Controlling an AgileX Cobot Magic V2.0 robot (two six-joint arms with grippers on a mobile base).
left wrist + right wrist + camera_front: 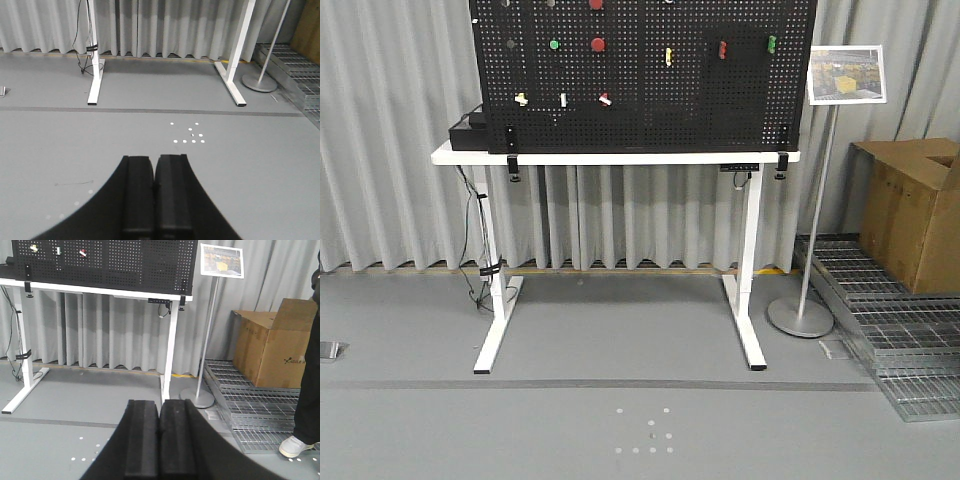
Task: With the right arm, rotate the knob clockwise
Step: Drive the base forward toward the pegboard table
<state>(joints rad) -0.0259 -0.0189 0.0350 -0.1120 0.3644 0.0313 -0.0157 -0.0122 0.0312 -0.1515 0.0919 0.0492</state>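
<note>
The black pegboard [650,115] is standing upright on the white counter [620,157] against the grey curtain [650,215], and red, green, yellow and white fittings are dotting its face. The knob is too small and dark to pick out against the board, so I cannot tell where on it the knob is sitting. Both arms are hanging well back from the counter, low over the grey floor [620,340]. The left tool [154,165] is pointing at the floor in front of the counter's legs, its two black fingers [137,195] pressing together with nothing between them. The right tool [159,407] is likewise closed and empty, facing the counter's right leg. Farther right, a sign stand [817,200] and a cardboard box [915,210] are standing by a metal grating [900,340].
</note>
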